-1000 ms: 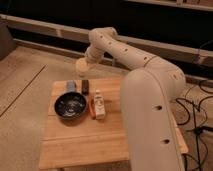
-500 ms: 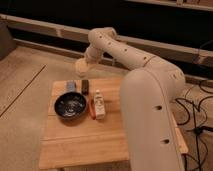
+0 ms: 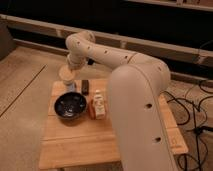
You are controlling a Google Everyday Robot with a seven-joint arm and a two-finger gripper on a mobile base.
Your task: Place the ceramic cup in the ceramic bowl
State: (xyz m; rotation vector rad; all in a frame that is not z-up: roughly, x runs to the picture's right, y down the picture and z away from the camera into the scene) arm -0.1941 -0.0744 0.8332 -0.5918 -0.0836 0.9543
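The ceramic cup [image 3: 65, 74], small, round and cream, hangs well above the far left part of the wooden table [image 3: 115, 140]. My gripper [image 3: 68, 79] is at the end of the cream arm and is shut on the cup. The ceramic bowl [image 3: 70, 106], wide, glossy and dark, sits on the table directly in front of and below the cup. The cup stays clear of the bowl, slightly behind its far rim.
A white bottle with an orange-red side [image 3: 98, 105] stands right of the bowl. A small dark object [image 3: 85, 86] lies behind the bowl, with a bluish thing [image 3: 70, 87] beside it. My bulky arm [image 3: 140, 95] covers the table's right side. Cables [image 3: 192, 107] trail on the floor at right.
My arm has swung left and slightly down, carrying the cup from behind the table's back edge to nearer the bowl's far rim. Bowl and bottle have not moved.
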